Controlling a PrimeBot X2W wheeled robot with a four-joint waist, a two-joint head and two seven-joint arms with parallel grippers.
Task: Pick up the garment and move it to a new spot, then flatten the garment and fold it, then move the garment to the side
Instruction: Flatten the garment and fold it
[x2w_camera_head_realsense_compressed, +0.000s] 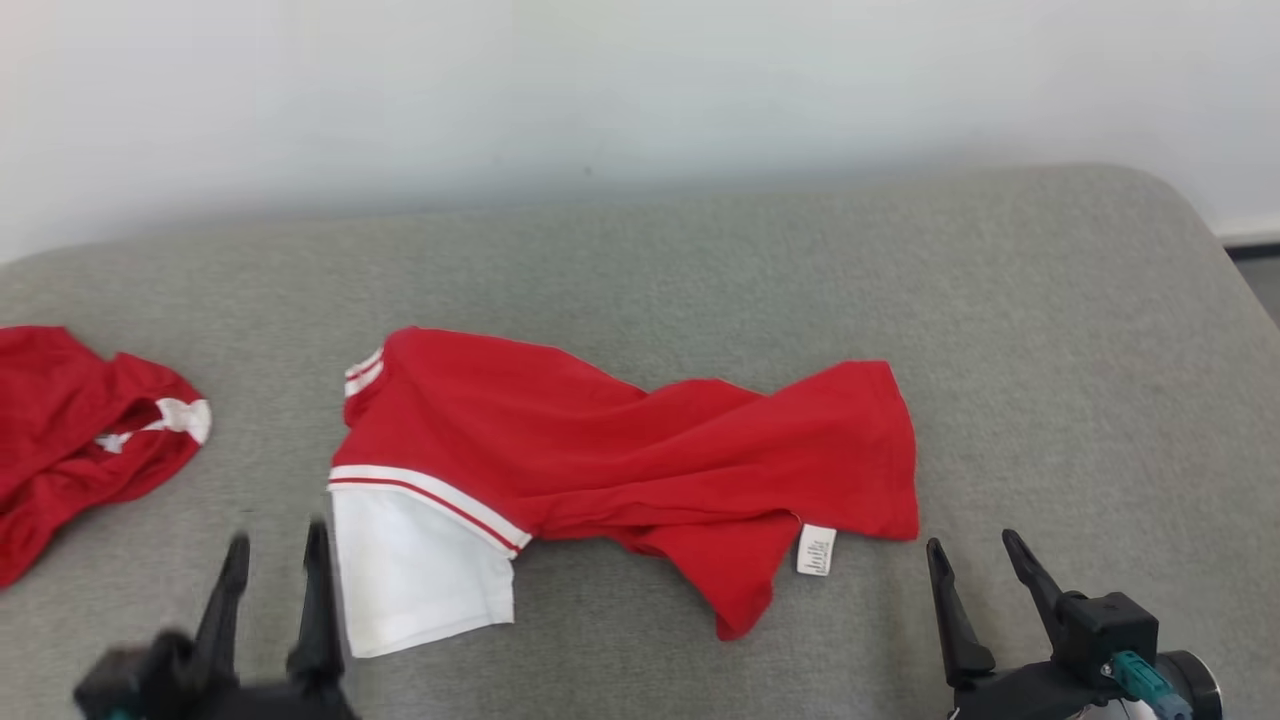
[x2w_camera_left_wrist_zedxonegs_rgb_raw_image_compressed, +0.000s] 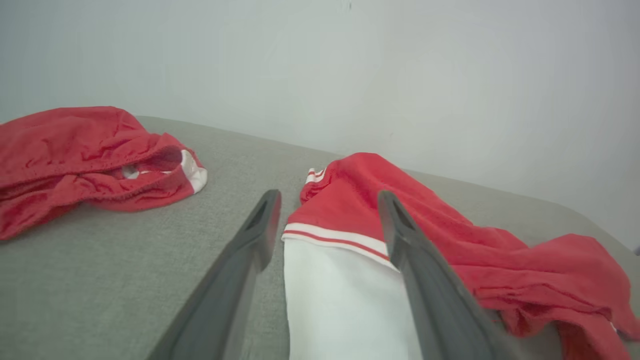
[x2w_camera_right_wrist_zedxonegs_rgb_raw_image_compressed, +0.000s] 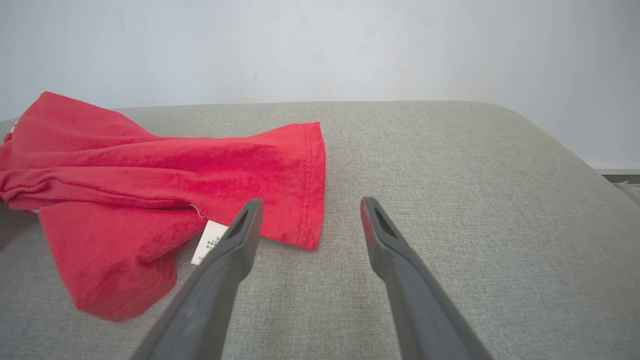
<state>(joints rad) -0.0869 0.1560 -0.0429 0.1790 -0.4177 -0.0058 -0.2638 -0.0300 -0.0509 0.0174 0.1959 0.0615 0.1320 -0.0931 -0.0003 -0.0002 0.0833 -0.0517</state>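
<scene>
Flattening the garment (x2w_camera_head_realsense_compressed: 620, 450): with left hand (x2w_camera_head_realsense_compressed: 279, 535) at seven o'clock and right hand (x2w_camera_head_realsense_compressed: 970, 540) at five both released, pinch opposite ends, pull taut gently.

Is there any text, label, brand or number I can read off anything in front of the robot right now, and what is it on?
White tag at the near edge of the red and white garment: dark print, too small and blurred to read.
Second red garment on the left: no writing visible.
No other words, brands, numbers or signs can be made out.
</scene>
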